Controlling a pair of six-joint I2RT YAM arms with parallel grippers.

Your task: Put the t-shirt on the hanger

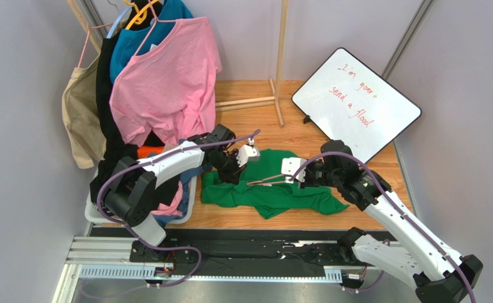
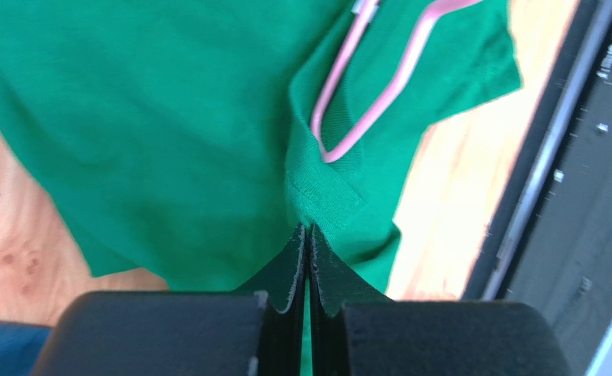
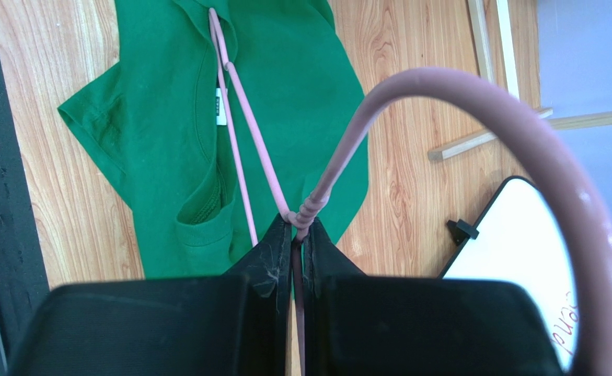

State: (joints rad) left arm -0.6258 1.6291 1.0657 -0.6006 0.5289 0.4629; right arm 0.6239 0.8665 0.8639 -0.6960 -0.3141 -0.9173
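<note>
Green cotton lies rumpled on the wooden desk [image 1: 242,101] between the arms, and the job looks to be at the threading stage: the right hand [image 3: 297,223] is clamped on the pink hanger [image 3: 536,125] at the twist under its hook, the frame's far end seemingly tucked in at the t-shirt's [image 1: 274,186] neck by the white label [image 3: 219,107]. The left hand [image 2: 307,231] is pinched shut on a ribbed edge of the t-shirt just beside the hanger's corner, so next that edge wants lifting open while the right hand slides the frame deeper toward a shoulder.
</note>
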